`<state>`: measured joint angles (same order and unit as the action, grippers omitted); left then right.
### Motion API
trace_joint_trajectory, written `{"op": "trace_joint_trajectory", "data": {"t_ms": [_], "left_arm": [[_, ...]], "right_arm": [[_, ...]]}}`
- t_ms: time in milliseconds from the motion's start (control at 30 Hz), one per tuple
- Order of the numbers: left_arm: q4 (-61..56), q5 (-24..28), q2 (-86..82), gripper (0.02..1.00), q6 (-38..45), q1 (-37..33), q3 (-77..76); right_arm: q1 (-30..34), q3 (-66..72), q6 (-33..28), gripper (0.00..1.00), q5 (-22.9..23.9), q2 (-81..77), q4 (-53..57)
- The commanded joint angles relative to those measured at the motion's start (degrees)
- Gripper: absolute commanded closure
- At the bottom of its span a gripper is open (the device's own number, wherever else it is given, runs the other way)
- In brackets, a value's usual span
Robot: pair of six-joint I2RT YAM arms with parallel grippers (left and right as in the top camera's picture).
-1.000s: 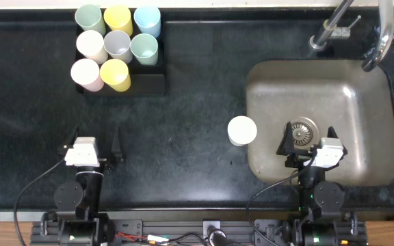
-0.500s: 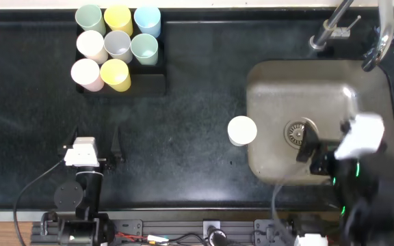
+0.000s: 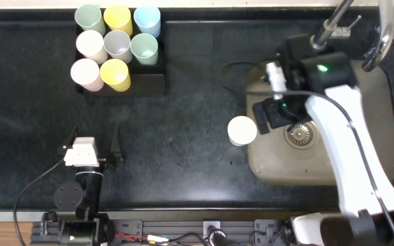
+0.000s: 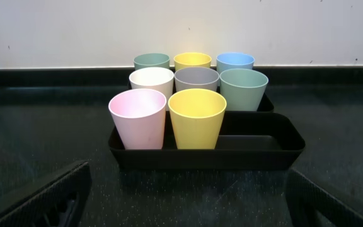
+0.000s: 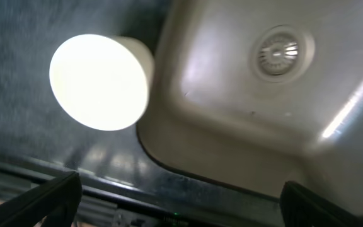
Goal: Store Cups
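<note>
A loose white cup (image 3: 242, 130) stands on the black table (image 3: 183, 137) right of centre in the top view, touching the left rim of the steel sink (image 3: 320, 167). It shows its wide round mouth upward, so it stands upright. The right claw (image 3: 265, 115) hangs lifted just right of the cup and slightly higher in the frame, over the sink's left edge, near the drain (image 3: 299, 134). In its own wrist view the right claw (image 5: 181, 183) has its fingers spread wide and holds nothing. The white cup (image 5: 99, 82) sits off toward one finger rather than centred in the gap, and the sink rim (image 5: 188, 145) lies under the middle. In the upper left of the top view a black tray (image 3: 149, 83) holds eight cups in three rows, among them a pink cup (image 3: 87, 74) and a yellow cup (image 3: 115, 74) in the nearest row, with the slot beside the yellow one unfilled. The left claw (image 3: 94, 140) rests low at the lower left, fingers spread and holding nothing, well apart from the loose cup. Its wrist view faces the tray (image 4: 276, 148) across bare table, and the left claw (image 4: 188, 180) is apart from it
</note>
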<state>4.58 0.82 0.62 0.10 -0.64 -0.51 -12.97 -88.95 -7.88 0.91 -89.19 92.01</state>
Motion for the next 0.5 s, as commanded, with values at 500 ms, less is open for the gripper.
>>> {"op": "trace_joint_trajectory", "data": {"t_ms": [500], "left_arm": [[0.24, -0.07, -0.44, 0.02, -0.39, 0.0, 0.07]], "right_arm": [[-0.79, -1.05, -15.61, 0.02, -4.31, -15.67, -4.5]]}}
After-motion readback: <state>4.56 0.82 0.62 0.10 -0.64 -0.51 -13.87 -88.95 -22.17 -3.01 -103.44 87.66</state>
